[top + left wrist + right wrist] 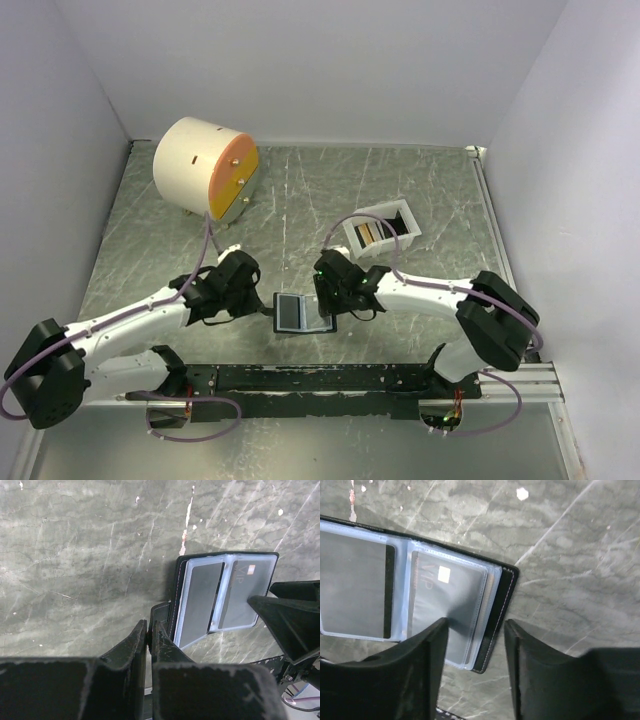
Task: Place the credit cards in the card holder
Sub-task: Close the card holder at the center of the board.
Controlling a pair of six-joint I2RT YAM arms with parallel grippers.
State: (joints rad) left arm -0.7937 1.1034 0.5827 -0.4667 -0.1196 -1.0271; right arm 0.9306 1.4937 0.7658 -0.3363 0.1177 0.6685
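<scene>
The black card holder (300, 313) lies open on the table between my grippers, its clear sleeves facing up. In the left wrist view my left gripper (149, 627) is shut on the edge of the holder's (176, 592) left cover. A dark card (200, 600) sits in the left sleeve and a grey "VIP" card (245, 595) in the right one. My right gripper (476, 625) is open, its jaws straddling the holder's right edge (500, 605), with one finger over the VIP card's sleeve (450, 595). More credit cards (370, 232) stand in the white tray.
The white open-topped tray (400, 214) stands behind my right gripper (335, 298). A big cream cylinder with an orange face (205, 168) stands at the back left. White walls enclose the table on three sides.
</scene>
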